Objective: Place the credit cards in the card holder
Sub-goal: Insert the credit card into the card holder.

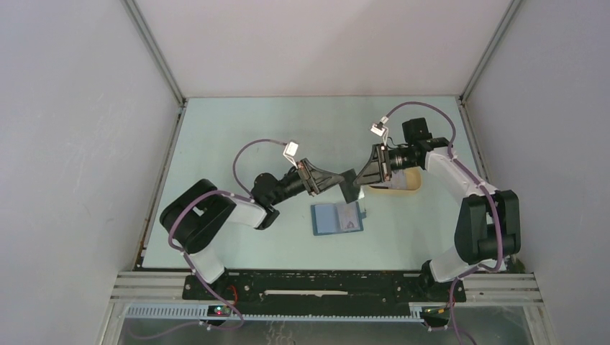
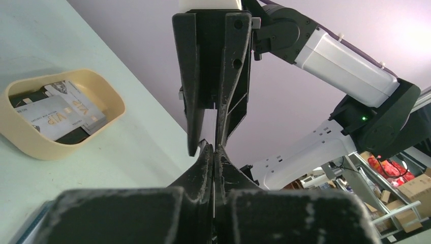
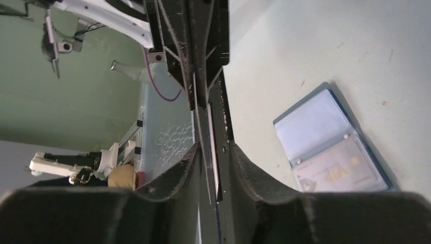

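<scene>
A credit card (image 1: 350, 182) hangs edge-up above the table between both grippers. My left gripper (image 1: 343, 180) is shut on the credit card, which shows as a thin line between its pads (image 2: 207, 157). My right gripper (image 1: 358, 180) faces it from the other side; its jaws stand open, a little off the card's (image 3: 208, 162) two faces. The card holder (image 1: 337, 218) lies open on the table just below, with one card (image 3: 338, 170) in its right pocket. Other credit cards (image 2: 56, 114) lie in the beige tray.
The beige oval tray (image 1: 413, 185) sits right of the grippers, under the right forearm. Grey walls enclose the table on three sides. The black rail with the arm bases runs along the near edge.
</scene>
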Tool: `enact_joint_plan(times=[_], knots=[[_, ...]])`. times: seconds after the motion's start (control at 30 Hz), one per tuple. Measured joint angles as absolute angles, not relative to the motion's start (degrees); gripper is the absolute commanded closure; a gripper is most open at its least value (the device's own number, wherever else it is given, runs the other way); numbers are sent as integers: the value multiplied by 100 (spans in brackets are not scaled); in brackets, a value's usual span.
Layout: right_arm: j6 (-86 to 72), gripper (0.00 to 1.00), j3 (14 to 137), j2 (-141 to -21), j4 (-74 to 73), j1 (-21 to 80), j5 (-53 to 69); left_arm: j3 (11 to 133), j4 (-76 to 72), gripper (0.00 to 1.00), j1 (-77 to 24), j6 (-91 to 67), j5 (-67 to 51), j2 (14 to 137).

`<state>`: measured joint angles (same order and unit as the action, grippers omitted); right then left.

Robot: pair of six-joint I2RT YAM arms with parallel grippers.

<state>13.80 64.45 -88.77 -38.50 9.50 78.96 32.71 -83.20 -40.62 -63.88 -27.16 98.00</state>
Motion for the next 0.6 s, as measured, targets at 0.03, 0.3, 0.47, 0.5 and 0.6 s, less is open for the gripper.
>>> enact_joint_plan(times=[0.03,0.3,0.47,0.5,0.6], knots=[[1428,55,6447,-8873,-3868,958,7802,3249,-8344,100,-4062,-6370,-2716,9800],[2480,50,6530,-8084,-4434,978,6549,2176,-8193,100,-3527,-6228,-3035,9467],[4493,44,5758,-6672,-4447,1039,6412,1973,-6860,100,-3323,-5660,-3039,8700],[5061,47,5509,-6497,-4560,1098,6412,1957,-6608,100,-3323,-5542,-2991,8562],[6276,60,4864,-6359,-4735,1428,6193,1944,-6139,100,-3323,-5380,-2810,8420]])
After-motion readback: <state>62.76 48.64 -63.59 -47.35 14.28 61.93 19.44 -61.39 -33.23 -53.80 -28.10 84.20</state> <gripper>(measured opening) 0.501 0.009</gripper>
